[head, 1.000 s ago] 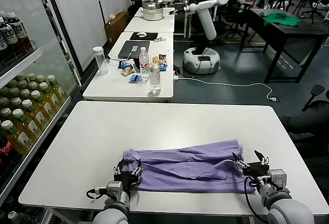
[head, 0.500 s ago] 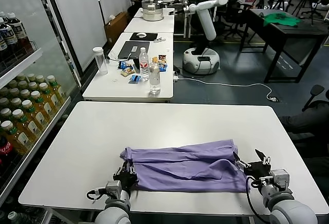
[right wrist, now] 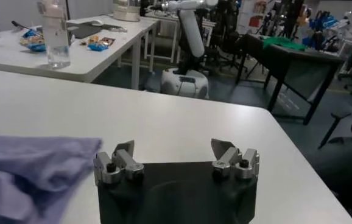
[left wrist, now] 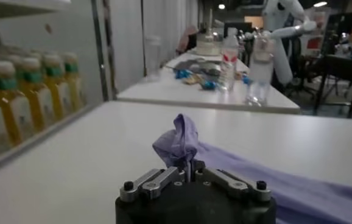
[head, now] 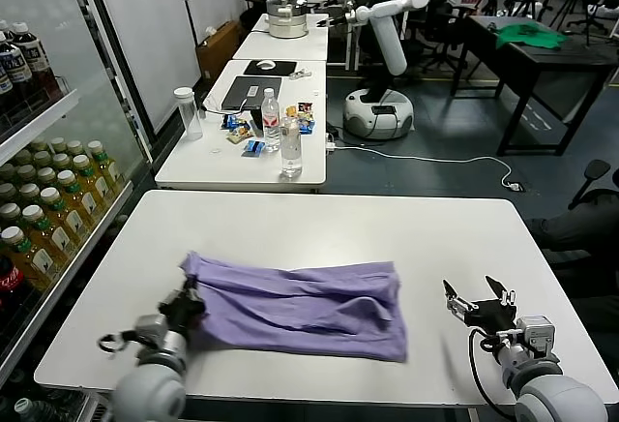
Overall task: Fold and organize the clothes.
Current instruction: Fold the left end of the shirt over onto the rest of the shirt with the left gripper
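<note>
The lavender-purple T-shirt (head: pixel 300 308) lies folded in a long band across the front of the white table (head: pixel 329 228). My left gripper (head: pixel 184 308) is shut on the shirt's left end, which bunches up between its jaws in the left wrist view (left wrist: pixel 179 141). My right gripper (head: pixel 476 298) is open and empty, to the right of the shirt's right end and apart from it. In the right wrist view the open gripper (right wrist: pixel 175 159) has the shirt's edge (right wrist: pixel 30 164) beside it.
A second table (head: pixel 242 141) behind holds water bottles (head: pixel 291 146), a laptop, a cup and snacks. A shelf of drink bottles (head: pixel 39 219) stands at the left. Another robot (head: pixel 382 45) and a dark table with a green cloth (head: pixel 527 37) stand far back.
My left gripper has pulled the shirt leftward across the table. My right gripper was open at the shirt's right end and now sits, still open, apart from it.
</note>
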